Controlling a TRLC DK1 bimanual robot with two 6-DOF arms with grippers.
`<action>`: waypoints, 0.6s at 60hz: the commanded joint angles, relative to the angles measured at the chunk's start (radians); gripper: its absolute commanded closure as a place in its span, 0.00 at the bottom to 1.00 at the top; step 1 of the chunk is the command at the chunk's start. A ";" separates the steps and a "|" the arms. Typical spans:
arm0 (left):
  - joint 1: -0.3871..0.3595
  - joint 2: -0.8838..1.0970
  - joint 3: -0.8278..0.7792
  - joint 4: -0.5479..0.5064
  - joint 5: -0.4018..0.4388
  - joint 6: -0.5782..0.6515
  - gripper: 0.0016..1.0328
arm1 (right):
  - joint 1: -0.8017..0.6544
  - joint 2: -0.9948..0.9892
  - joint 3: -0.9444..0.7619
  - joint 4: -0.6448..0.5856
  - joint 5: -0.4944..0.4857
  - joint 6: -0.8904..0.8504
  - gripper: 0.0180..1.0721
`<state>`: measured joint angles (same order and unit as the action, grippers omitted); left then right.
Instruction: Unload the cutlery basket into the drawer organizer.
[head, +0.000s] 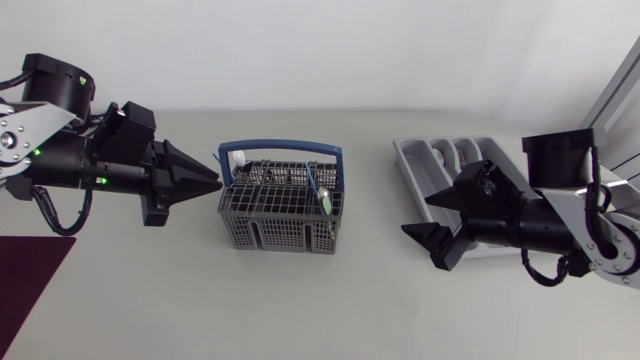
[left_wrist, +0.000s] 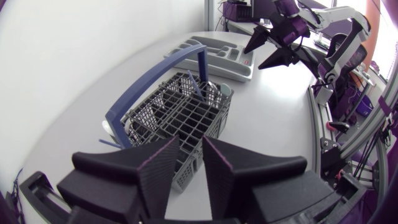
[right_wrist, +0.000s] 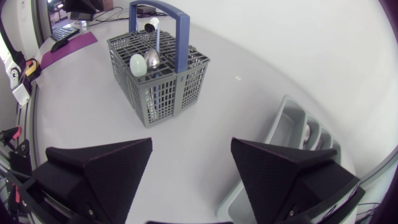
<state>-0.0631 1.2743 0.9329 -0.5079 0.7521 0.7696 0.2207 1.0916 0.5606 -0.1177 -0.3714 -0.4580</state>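
Cutlery basket (head: 270, 232) stood in the middle of the tabletop (head: 330, 310), spoons (head: 324, 198) upright inside, with the drawer organizer (head: 405, 160) well apart from it. The left end effector (head: 218, 183) hovered just beside the basket, fingers nearly together and empty; the right end effector (head: 417, 216) gaped wide, empty, at the organizer's edge. A clean pick probably needed a straight descent onto one spoon, clear of the blue handle (head: 282, 146).

- Left arm (head: 55, 150): silver-grey link, black joints, small green lights, looping black cable.
- Right arm (head: 590, 215): silver-grey links, black cable.
- Matte black wedge fingers on left pincer (head: 212, 184) and right pincer (head: 417, 215).
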 joint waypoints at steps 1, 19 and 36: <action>-0.006 -0.015 0.001 -0.011 0.012 -0.032 0.62 | 0.005 -0.036 -0.031 -0.034 -0.012 -0.031 0.13; 0.091 0.017 0.020 0.074 0.012 -0.033 0.22 | 0.032 -0.082 -0.042 -0.088 -0.017 -0.042 0.13; 0.126 0.168 0.110 0.149 0.012 -0.032 0.11 | 0.046 -0.088 -0.048 -0.100 -0.017 -0.047 0.13</action>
<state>0.0513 1.3804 0.9901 -0.3798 0.7517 0.7521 0.2596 1.0134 0.5476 -0.2066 -0.3855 -0.4805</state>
